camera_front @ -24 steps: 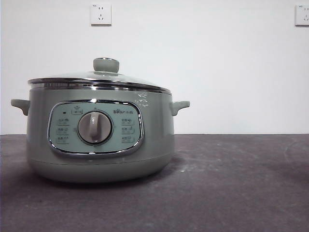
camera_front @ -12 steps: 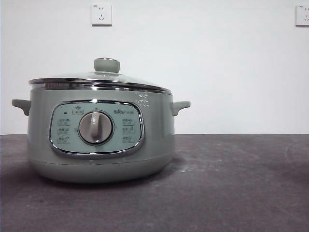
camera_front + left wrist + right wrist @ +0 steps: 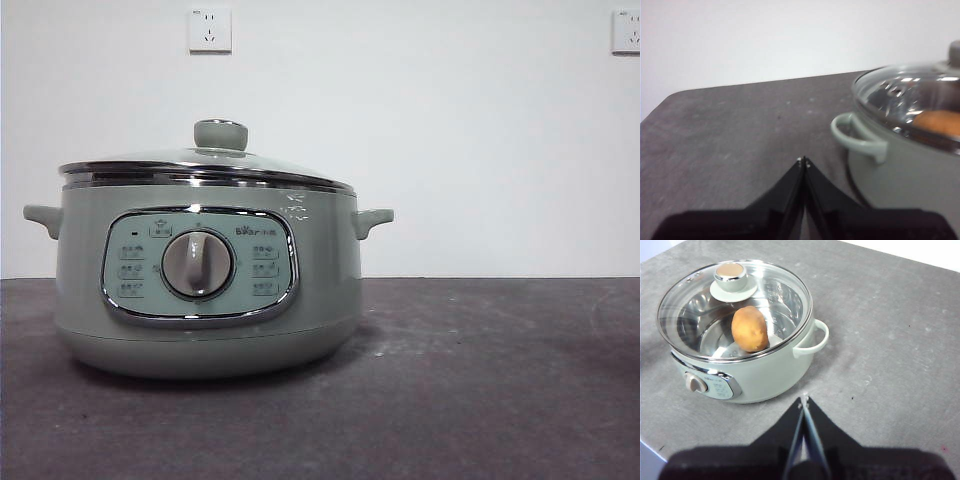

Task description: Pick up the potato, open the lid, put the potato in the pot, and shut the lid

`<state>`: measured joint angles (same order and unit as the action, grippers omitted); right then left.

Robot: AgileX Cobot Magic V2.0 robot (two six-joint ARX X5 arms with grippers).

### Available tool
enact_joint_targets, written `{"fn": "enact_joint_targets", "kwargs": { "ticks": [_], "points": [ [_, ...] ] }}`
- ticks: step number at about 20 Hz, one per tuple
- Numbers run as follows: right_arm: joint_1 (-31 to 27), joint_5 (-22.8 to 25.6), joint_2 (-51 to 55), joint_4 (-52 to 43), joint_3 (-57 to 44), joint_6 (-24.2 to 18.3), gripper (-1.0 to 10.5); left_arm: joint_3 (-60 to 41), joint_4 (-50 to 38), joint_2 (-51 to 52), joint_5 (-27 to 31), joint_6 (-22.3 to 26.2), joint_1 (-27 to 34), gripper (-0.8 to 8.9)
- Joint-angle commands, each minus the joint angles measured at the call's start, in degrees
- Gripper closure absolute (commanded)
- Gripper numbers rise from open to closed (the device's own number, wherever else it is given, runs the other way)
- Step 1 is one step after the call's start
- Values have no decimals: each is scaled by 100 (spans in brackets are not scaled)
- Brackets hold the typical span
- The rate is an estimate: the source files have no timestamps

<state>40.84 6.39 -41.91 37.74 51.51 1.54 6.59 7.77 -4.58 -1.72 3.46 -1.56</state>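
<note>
- Sitting on the dark grey table (image 3: 480, 380): the pot (image 3: 205, 290), pale sage-green, toward the left side of the front view, its chrome-framed control panel (image 3: 198, 266) and dial (image 3: 197, 264) facing that camera.
- Resting closed on the pot: the lid (image 3: 205, 163), clear glass with a steel rim all the way round the pot's top edge, its round green knob (image 3: 220, 134) standing upright in the middle.
- Lying inside the pot, under the glass: the potato (image 3: 749, 328), orange-brown and oval, on the shiny steel floor of the pot, seen plainly through the lid in the right wrist view and as an orange blur in the left wrist view (image 3: 937, 122).
- Sticking out on either side of the pot: two small handles, one (image 3: 372, 220) showing on the right in the front view, one (image 3: 42, 218) on the left.
- Hanging above the bare table beside the pot, near one handle (image 3: 857, 137): the left gripper (image 3: 803, 161), jaws pressed together tip to tip, holding nothing.
- Hovering higher, looking down on pot and lid from the control-panel side: the right gripper (image 3: 804, 401), jaws likewise closed together and empty, apart from the pot.
- Showing on the white wall behind: two sockets, one (image 3: 209, 30) above the pot, one (image 3: 626, 30) at the right edge.
- Neither arm appearing in the front view.
</note>
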Motion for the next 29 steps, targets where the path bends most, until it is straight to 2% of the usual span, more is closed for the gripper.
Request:
{"fn": "enact_joint_targets", "kwargs": {
  "ticks": [1, 5, 8, 11, 26, 28, 29],
  "points": [
    [0, -2, 7, -13, -46, 50, 962, -297, -68, 221, -24, 55, 151, 817],
    [0, -2, 7, -13, -46, 50, 962, -636, -39, 330, -22, 7, 295, 817],
    [0, -2, 7, -13, -46, 50, 962, -638, 304, 365, -20, -26, 319, 817],
    [0, -2, 9, -11, -46, 50, 962, -638, 291, 374, -17, -345, 317, 817],
    [0, -7, 22, 48, -46, 50, 962, -638, 275, 374, 11, -343, 317, 817],
    [-70, 260, 291, 96, -46, -208, 962, -638, 275, 374, 11, -343, 317, 817],
    [-170, 313, 417, 92, -48, -205, 962, -638, 275, 374, 11, -343, 317, 817]
  ]
}}
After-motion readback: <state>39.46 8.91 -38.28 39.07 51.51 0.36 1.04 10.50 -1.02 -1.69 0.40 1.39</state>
